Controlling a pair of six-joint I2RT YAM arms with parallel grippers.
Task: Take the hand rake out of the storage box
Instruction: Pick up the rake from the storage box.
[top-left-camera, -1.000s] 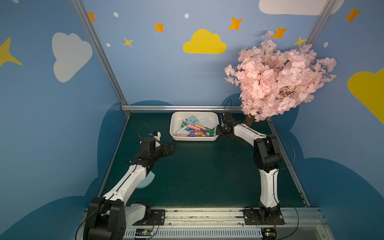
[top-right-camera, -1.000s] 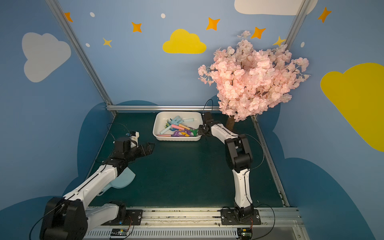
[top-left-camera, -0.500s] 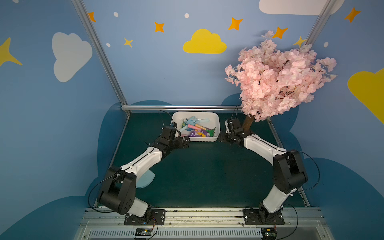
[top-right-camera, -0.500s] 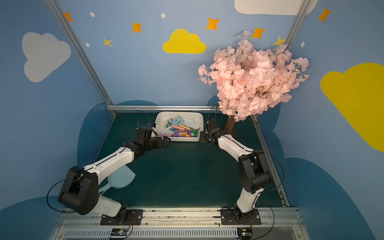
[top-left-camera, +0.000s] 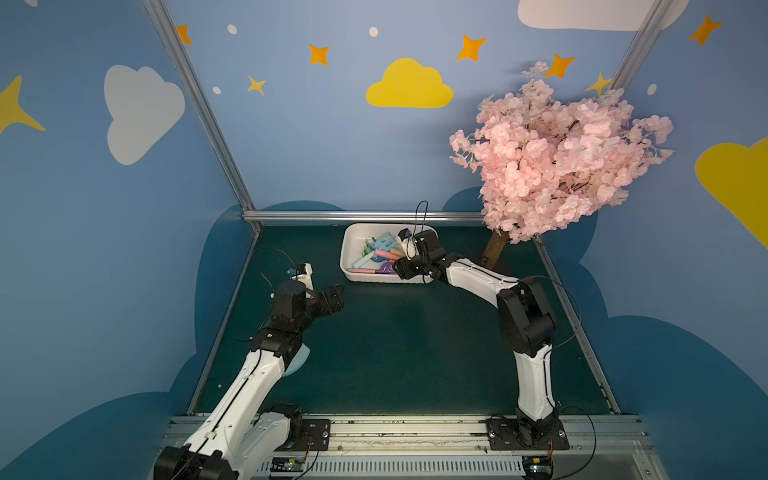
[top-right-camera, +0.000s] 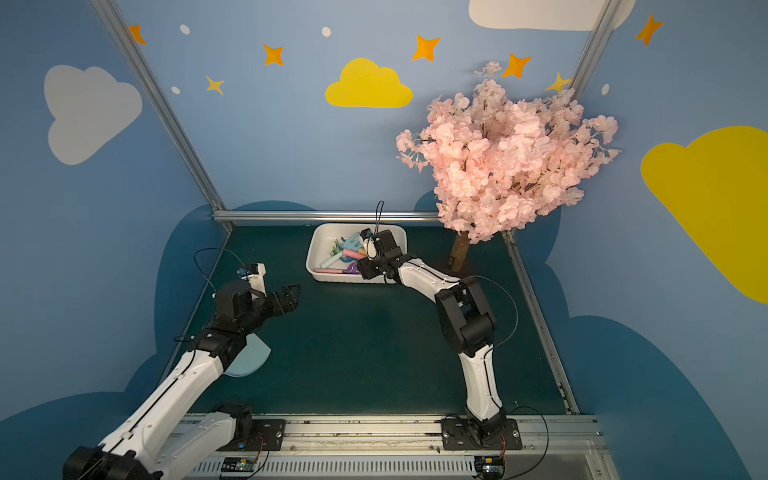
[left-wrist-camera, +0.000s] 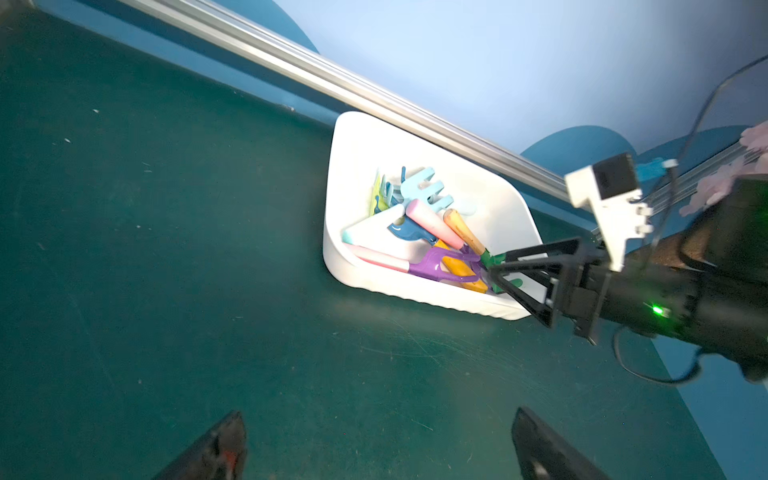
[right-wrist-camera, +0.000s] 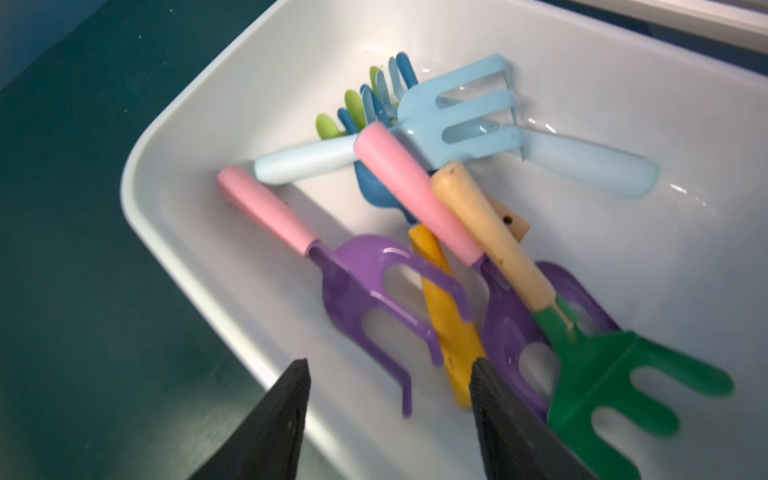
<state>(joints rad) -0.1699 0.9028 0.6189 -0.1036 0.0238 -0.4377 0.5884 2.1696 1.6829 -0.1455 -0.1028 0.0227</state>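
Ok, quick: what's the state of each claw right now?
Left claw: open, holding nothing.
Right claw: open, holding nothing, poised over the storage box.

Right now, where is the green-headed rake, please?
In the right wrist view the green-headed rake lies in the storage box, at the end nearest the right pincer, its wooden handle across a purple tool.

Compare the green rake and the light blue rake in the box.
The green rake has a tan wooden handle; the light blue rake's handle is pale blue. The green rake's head lies beside the right gripper; the light blue rake lies farther along the storage box. The green rake rests on a purple tool; the light blue rake's neck runs under a pink handle. Both are pronged and lie in the box.
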